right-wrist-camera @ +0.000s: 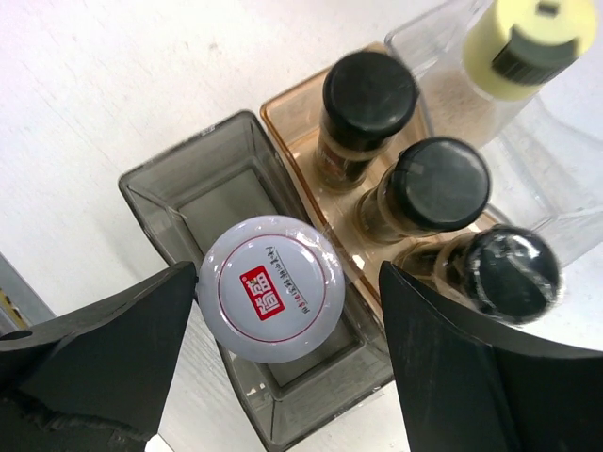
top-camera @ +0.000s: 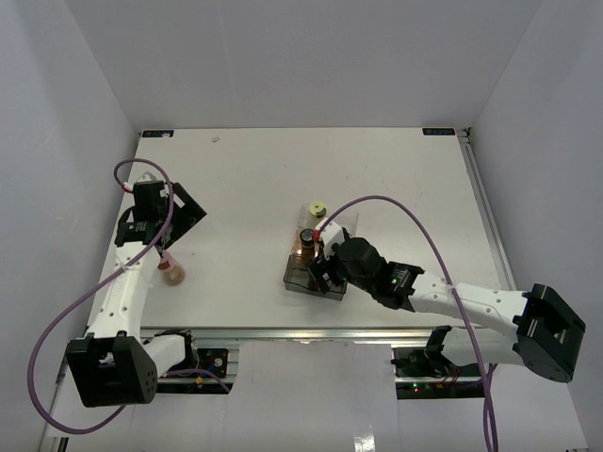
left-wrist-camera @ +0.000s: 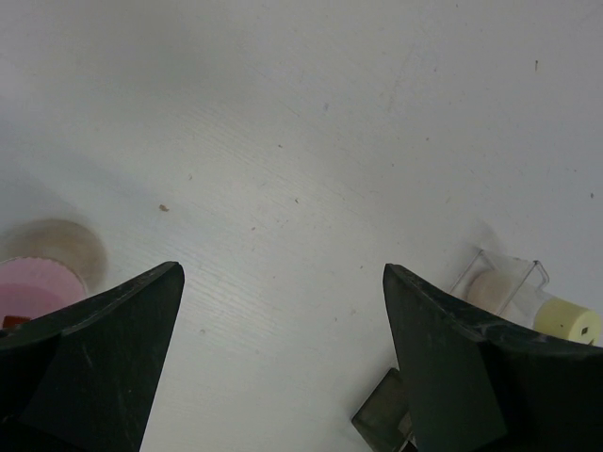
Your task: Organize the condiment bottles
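You have one white surface [top-camera: 283,169] carrying everything. Two arms work over it. The left arm [top-camera: 122,292] runs up the left side of the overhead frame, and the right arm [top-camera: 462,299] reaches in from the lower right to the middle.

Three narrow bins sit side by side at the centre of that frame: a smoky bin [right-wrist-camera: 165,193], an amber bin [right-wrist-camera: 292,108] just beside it, and a clear bin [right-wrist-camera: 424,38] beyond.

Three black-capped jars [right-wrist-camera: 440,184] stand in a row in the amber bin. One white-capped jar [right-wrist-camera: 271,287], with a red label on its lid, stands in the smoky bin at the lower centre of the right wrist frame. One yellow-green-capped jar [right-wrist-camera: 528,38] stands in the clear bin at the upper right of that frame. One pink-capped jar [top-camera: 171,273] stands alone on the surface at the lower left of the overhead frame, well apart from the bins. That makes six, every one upright, long axis vertical, cap up.

Your right claw [right-wrist-camera: 287,278] is spread wide over the smoky bin with the white-capped jar between its fingers. There is a gap on the frame's right side, and you cannot tell whether the finger at the frame's left touches the lid. Your left claw [left-wrist-camera: 281,278] is spread wide above the surface and grips nothing. The pink-capped jar sits partly behind its finger at the lower left of the left wrist frame.
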Tool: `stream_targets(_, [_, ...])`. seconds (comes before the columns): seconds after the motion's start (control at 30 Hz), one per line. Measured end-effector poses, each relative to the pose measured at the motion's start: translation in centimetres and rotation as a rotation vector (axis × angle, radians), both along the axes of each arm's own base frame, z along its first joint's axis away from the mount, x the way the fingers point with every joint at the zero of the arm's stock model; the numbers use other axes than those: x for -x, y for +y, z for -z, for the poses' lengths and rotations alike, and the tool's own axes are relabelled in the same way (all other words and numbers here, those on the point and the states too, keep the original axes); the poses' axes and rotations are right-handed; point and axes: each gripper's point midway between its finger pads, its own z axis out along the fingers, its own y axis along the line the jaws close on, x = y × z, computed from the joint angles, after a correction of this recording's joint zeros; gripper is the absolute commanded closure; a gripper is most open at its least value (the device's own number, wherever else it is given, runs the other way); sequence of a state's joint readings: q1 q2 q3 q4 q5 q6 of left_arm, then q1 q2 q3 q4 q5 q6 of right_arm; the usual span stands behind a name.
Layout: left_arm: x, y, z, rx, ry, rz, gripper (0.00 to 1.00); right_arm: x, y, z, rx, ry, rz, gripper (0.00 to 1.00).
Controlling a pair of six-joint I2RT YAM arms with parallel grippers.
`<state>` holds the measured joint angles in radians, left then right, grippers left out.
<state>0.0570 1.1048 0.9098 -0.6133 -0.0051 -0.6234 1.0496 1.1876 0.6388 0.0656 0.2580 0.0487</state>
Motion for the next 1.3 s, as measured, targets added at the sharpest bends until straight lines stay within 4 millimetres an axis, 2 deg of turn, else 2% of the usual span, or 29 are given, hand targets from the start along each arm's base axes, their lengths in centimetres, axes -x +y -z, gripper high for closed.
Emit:
stream_targets(0.17, [-0.3, 1.7, -2.9, -0.053, -0.022, -0.086, 0.02, -0.3, 0.0, -3.7, -0.073, -0.052, 0.014, 0.15])
stream_targets(0.23, [0.2, 2.5, -3.5, -0.074, -0.011, -0.135, 0.02, -0.4, -0.1, -5.0, -0.098, -0.072, 0.020, 0.15])
stream_targets(0.4, [2.9, 3.7, -3.2, -0.093, 0.052, -0.241, 0.06, -0.3, -1.1, -6.8, -0.132, -0.105, 0.040, 0.15])
stream_targets(0.5, [3.9, 4.1, -3.2, -0.104, 0.070, -0.274, 0.10, -0.3, -1.5, -7.0, -0.130, -0.111, 0.048, 0.15])
stream_targets(0.6, [4.6, 4.5, -2.2, -0.108, 0.110, -0.312, 0.12, -0.2, -1.9, -7.2, -0.125, -0.111, 0.052, 0.15])
stream_targets(0.73, [6.2, 5.1, 0.1, -0.117, 0.208, -0.375, 0.15, 0.0, -2.7, -7.8, -0.128, -0.124, 0.062, 0.15])
stream_targets(0.97, [8.6, 6.3, 1.2, -0.146, 0.296, -0.507, 0.15, 0.1, -3.5, -9.5, -0.161, -0.160, 0.075, 0.15])
stream_targets(1.3, [9.0, 6.7, 3.2, -0.147, 0.389, -0.561, 0.17, 0.1, -3.9, -9.6, -0.157, -0.166, 0.084, 0.15])
